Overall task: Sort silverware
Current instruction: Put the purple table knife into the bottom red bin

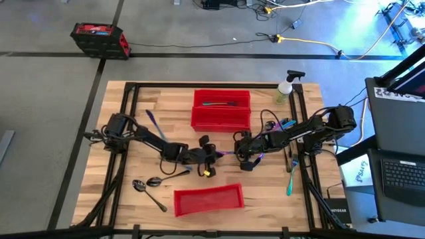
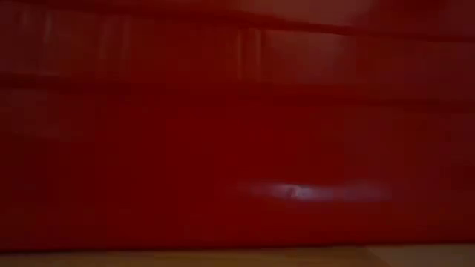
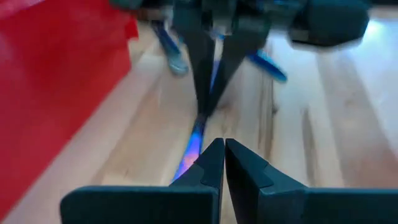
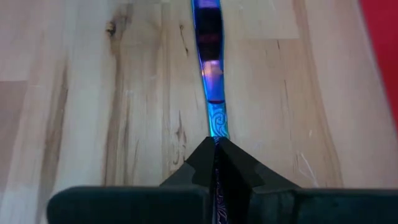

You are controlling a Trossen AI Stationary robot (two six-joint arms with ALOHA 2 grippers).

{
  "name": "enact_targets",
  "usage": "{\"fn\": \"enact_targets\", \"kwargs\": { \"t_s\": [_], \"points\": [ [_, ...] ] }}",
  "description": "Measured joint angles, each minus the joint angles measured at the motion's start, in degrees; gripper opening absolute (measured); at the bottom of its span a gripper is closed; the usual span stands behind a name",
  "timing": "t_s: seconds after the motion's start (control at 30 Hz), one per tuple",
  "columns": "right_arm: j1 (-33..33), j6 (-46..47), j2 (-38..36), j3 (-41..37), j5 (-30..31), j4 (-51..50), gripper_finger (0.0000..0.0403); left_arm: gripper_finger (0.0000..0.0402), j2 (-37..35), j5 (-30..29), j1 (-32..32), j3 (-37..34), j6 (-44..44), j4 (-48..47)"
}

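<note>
- The two grippers meet at the middle of the wooden table (image 1: 133, 159), tip to tip, with one iridescent blue-purple utensil (image 4: 210, 68) lying between them.
- The right gripper (image 4: 216, 146) is closed on one end of this utensil; the piece runs straight out from its fingertips along the wood.
- The left gripper (image 3: 224, 149) has its fingers pressed together, at the other end of the same utensil; I cannot tell if it really holds it or only touches it.
- Two red bins (image 1: 221, 109) stand side by side at the far side of the table, just behind the grippers; the farther one holds some silverware.
- A third red bin (image 1: 208, 200) lies at the near edge, and its wall fills the whole low view.
- Two dark spoons (image 1: 154, 182) lie at the near left, beside this bin.
- A teal utensil (image 1: 290, 178) and several other pieces lie under and beside the right arm.
- A spray bottle (image 1: 286, 88) stands at the far right corner.
</note>
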Motion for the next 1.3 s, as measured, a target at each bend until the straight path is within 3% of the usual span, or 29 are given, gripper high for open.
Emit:
{"fn": "enact_targets", "kwargs": {
  "t_s": [0.43, 1.17, 1.3],
  "points": [
    [-0.02, -1.81, 0.00, 0.00, -0.04, 0.00, 0.0000, 0.0000, 0.13, -4.42, -0.04, -0.10, -2.34, -9.49],
    [-0.04, -2.08, -0.04, 0.00, -1.04, 0.25, 0.0001, 0.0000, 3.06, -4.27, 0.57, 0.05, -2.49, -9.51],
    [0.00, -2.99, -1.99, 0.00, -2.53, 1.67, 0.0019, 0.0000, 3.08, -3.98, 0.57, 0.05, -2.48, -9.75]
  ]
}}
